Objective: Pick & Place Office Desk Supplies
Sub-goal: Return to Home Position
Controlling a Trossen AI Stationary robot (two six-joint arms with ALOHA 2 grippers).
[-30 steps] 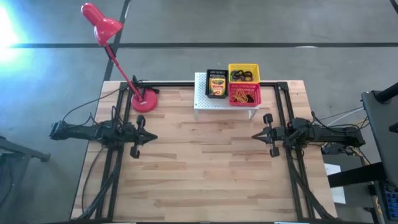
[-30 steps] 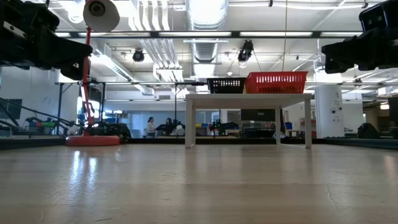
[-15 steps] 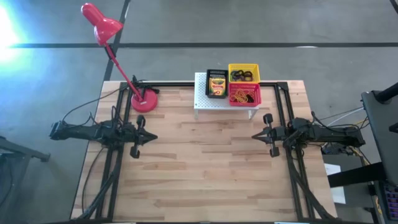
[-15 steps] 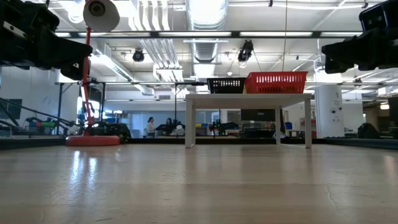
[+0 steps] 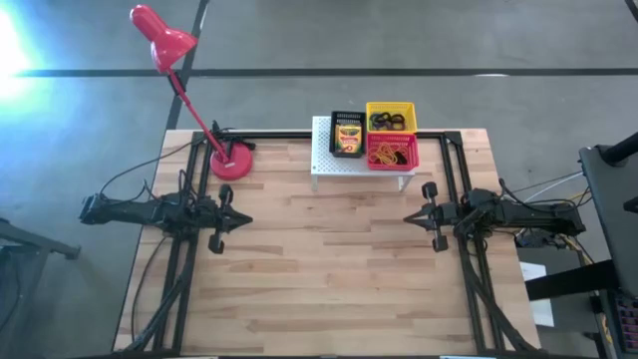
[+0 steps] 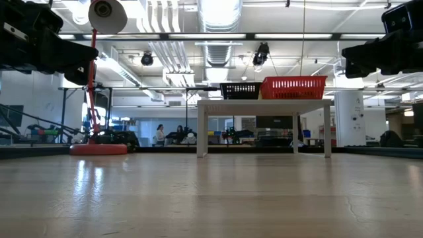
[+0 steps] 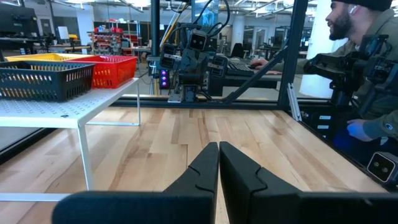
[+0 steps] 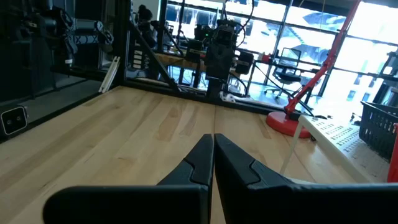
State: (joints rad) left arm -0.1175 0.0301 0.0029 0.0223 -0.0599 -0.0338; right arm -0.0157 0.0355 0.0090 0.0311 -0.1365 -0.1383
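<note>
Since nothing is shifting across the last second of pictures, we are reading both arms as parked: the left gripper (image 5: 239, 220) and the right gripper (image 5: 411, 216) are resting level above the wooden table (image 5: 319, 279), facing each other, each with its fingers pressed together on nothing. We are judging the sorting complete. The crayon boxes (image 5: 347, 139) are lying in the black basket (image 5: 333, 135), the rings (image 5: 384, 121) in the yellow basket (image 5: 391, 104), the rubber bands (image 5: 389, 152) in the red basket (image 5: 414, 150), all on the white perforated stand (image 5: 321, 162). We are finding the crayon-box print too small to read, and no other legible writing.
</note>
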